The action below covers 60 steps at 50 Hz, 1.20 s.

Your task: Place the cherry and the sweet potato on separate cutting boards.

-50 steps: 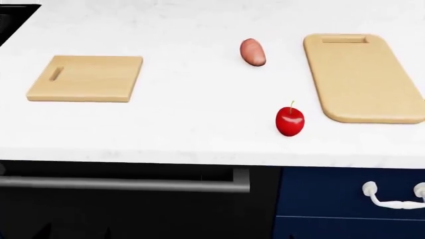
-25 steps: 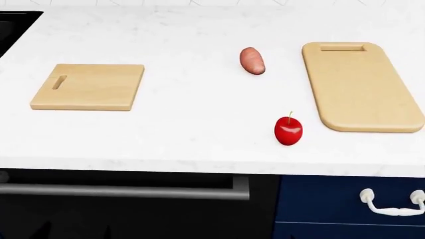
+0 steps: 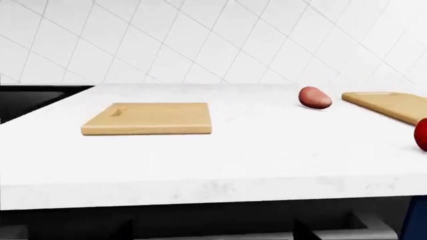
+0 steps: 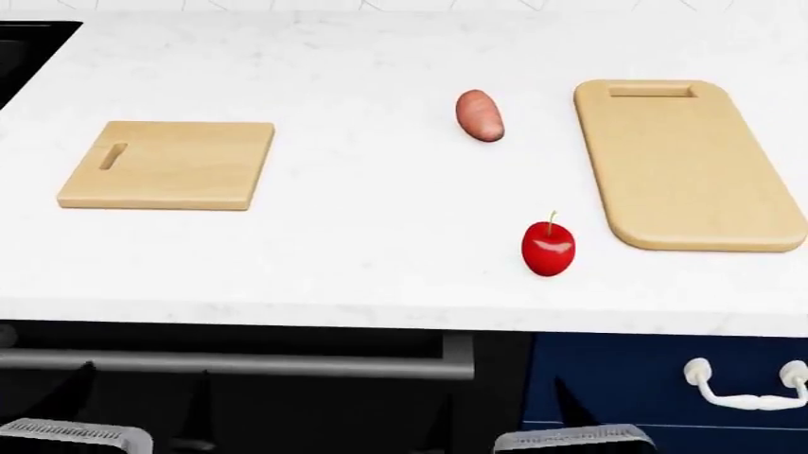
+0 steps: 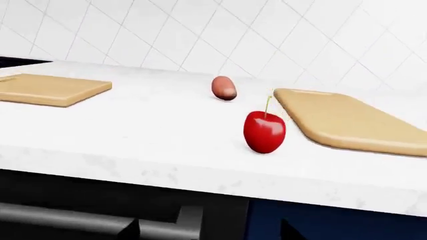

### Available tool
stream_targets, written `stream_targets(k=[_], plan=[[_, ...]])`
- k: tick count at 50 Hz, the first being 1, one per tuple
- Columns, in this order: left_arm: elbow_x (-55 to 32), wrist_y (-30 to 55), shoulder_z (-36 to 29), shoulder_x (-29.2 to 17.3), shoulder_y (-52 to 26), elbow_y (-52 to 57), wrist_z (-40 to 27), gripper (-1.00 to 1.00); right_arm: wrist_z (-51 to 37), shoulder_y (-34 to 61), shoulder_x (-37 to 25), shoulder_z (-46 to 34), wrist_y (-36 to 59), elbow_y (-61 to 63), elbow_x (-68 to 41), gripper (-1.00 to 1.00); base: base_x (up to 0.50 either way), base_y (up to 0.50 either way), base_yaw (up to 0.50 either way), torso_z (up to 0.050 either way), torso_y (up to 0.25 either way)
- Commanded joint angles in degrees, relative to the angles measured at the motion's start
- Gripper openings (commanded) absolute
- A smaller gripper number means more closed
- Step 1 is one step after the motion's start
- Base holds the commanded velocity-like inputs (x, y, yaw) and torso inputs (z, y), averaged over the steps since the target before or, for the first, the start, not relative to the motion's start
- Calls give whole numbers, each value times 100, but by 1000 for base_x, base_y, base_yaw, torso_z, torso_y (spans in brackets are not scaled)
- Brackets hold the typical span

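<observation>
Each tool's state cannot be told; cherry (image 4: pixel 548 248) and sweet potato (image 4: pixel 479 115) lie unobstructed.

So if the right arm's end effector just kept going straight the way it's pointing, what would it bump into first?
Probably the cherry: it sits nearly dead ahead in the right wrist view, above the countertop's front edge, with the sweet potato farther back. Depth is hard to judge, and the end effector itself isn't visible there.
</observation>
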State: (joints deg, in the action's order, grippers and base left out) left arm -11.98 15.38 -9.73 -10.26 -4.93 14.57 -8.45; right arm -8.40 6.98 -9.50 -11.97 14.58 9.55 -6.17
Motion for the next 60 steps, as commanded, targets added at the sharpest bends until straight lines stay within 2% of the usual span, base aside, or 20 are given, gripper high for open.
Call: stream_targets(k=[1, 5, 8, 12, 15, 31, 54, 60], plan=[[-673, 2194, 120, -295, -884, 1556, -112, 100, 150, 966, -364, 37, 1953, 1565, -275, 100, 0, 0, 0, 0, 0], [-964, 2813, 252, -415, -1367, 1630, -36, 100, 242, 1279, -507, 182, 2374, 1716, -422, 100, 0, 0, 0, 0, 0], [-1192, 3288, 331, -512, -1747, 1875, -4, 100, 374, 1425, -450, 654, 2684, 1815, -918, 100, 0, 0, 0, 0, 0], [-1328, 3487, 406, -620, -1880, 1915, 69, 100, 354, 1613, -567, 772, 3062, 1905, -1005, 100, 0, 0, 0, 0, 0], [-1285, 3419, 358, -674, -1810, 1764, 120, 100, 296, 1718, -628, 922, 3413, 1935, -1096, 100, 0, 0, 0, 0, 0], [-1290, 3253, 470, -712, -1680, 1704, 70, 100, 391, 1462, -804, 896, 3166, 1904, -1074, 100, 101, -146, 0, 0, 0], [-1327, 3246, 490, -767, -1815, 1617, 26, 100, 481, 1598, -822, 882, 3425, 2120, -1354, 100, 438, -145, 0, 0, 0], [-1276, 3194, 436, -770, -1807, 1540, 4, 100, 620, 1595, -828, 771, 4030, 2484, -1739, 100, 152, -23, 0, 0, 0]])
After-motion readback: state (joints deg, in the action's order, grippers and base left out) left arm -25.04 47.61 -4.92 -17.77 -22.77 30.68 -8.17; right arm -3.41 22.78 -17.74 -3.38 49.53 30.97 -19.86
